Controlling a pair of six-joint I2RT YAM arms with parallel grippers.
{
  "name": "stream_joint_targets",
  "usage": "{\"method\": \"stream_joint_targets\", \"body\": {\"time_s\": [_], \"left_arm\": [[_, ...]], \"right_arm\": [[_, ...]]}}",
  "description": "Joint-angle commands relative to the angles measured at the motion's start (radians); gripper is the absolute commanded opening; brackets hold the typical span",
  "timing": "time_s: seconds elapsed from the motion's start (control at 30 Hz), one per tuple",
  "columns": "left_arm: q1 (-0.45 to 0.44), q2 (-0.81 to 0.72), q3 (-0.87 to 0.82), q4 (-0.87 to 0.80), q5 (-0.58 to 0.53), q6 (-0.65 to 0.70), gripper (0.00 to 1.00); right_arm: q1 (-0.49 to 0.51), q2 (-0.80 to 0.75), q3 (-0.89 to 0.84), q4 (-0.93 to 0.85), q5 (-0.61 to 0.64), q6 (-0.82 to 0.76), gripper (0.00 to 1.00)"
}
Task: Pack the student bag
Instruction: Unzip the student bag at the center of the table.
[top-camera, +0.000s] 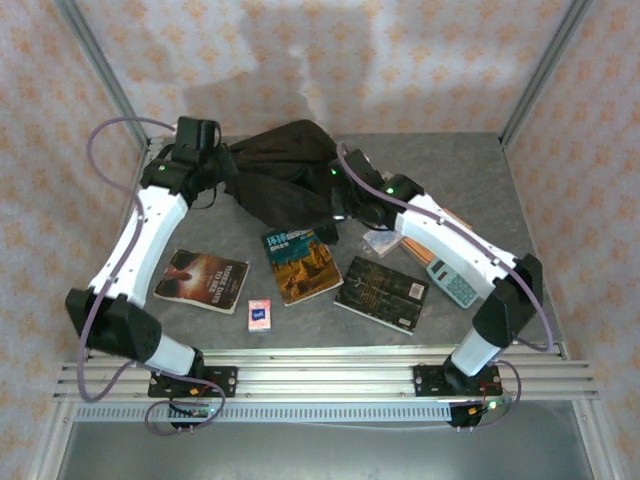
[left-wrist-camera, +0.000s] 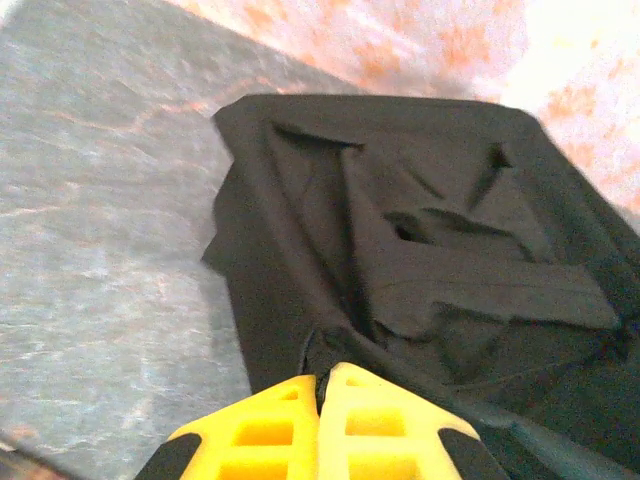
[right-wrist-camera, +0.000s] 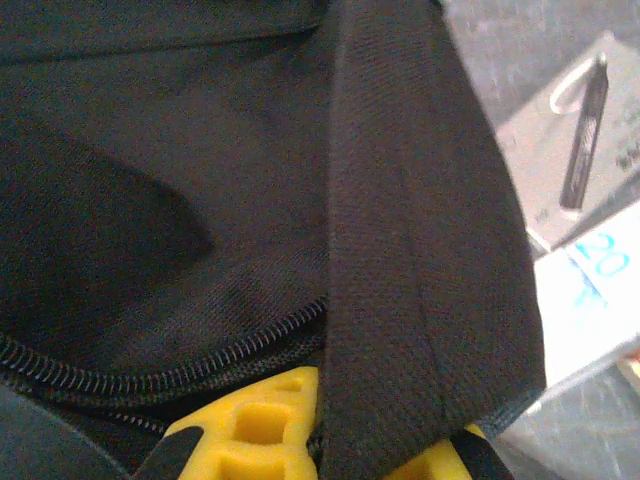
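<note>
The student bag (top-camera: 280, 178) is a crumpled black fabric backpack held up over the back middle of the table. My left gripper (top-camera: 216, 165) is at its left edge. Seen from the left wrist, the yellow fingers (left-wrist-camera: 270, 430) are shut, with a fold of the bag's cloth (left-wrist-camera: 420, 260) pinched at their tips. At the bag's right side my right gripper (top-camera: 341, 203) is shut on a wide black strap (right-wrist-camera: 410, 250), which runs between its yellow fingers (right-wrist-camera: 255, 425) beside a zipper (right-wrist-camera: 170, 375).
Three books (top-camera: 202, 280) (top-camera: 302, 265) (top-camera: 381, 293) lie in a row nearer the front, with a small card box (top-camera: 260, 315) before them. A calculator (top-camera: 452, 282) and a notebook (top-camera: 414, 251) lie under the right arm. A pen (right-wrist-camera: 585, 130) rests on grey paper.
</note>
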Motion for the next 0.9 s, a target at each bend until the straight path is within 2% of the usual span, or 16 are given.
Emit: {"method": "stream_joint_targets", "body": {"time_s": [0.0,0.1,0.23,0.27,0.33,0.4,0.47,0.53,0.63,0.77,0.87], "left_arm": [[0.013,-0.087,-0.058,0.014,-0.109,-0.016,0.0],[0.011,-0.154,-0.145,-0.007,-0.079,-0.055,0.0],[0.011,-0.251,-0.289,-0.023,-0.013,-0.079,0.0],[0.009,-0.278,-0.327,-0.024,-0.001,-0.084,0.03],[0.005,-0.321,-0.379,-0.032,-0.005,-0.072,0.17],[-0.012,-0.343,-0.391,-0.055,-0.045,-0.047,0.32],[-0.045,-0.344,-0.379,-0.066,-0.077,-0.004,0.44],[-0.111,-0.303,-0.332,-0.09,-0.103,0.05,0.51],[-0.277,-0.187,-0.22,-0.138,-0.181,0.156,0.58],[-0.474,-0.006,-0.085,-0.199,-0.219,0.284,0.64],[-0.589,0.1,-0.014,-0.227,-0.229,0.386,0.67]], "right_arm": [[-0.011,0.062,0.067,-0.112,0.082,-0.034,0.0],[-0.011,0.063,0.006,-0.083,0.057,-0.017,0.0],[-0.011,0.027,-0.156,0.001,-0.017,0.002,0.0],[-0.012,0.018,-0.207,0.022,-0.031,0.003,0.02],[-0.011,0.006,-0.291,0.063,-0.057,0.001,0.06],[-0.011,0.007,-0.348,0.074,-0.046,0.013,0.16],[-0.011,0.004,-0.39,0.083,-0.036,0.024,0.43],[-0.011,-0.015,-0.416,0.095,-0.032,0.039,0.58],[-0.011,-0.074,-0.445,0.112,-0.013,0.063,0.7],[-0.011,-0.166,-0.466,0.107,0.058,0.092,0.71],[-0.015,-0.238,-0.475,0.078,0.14,0.114,0.71]]}}
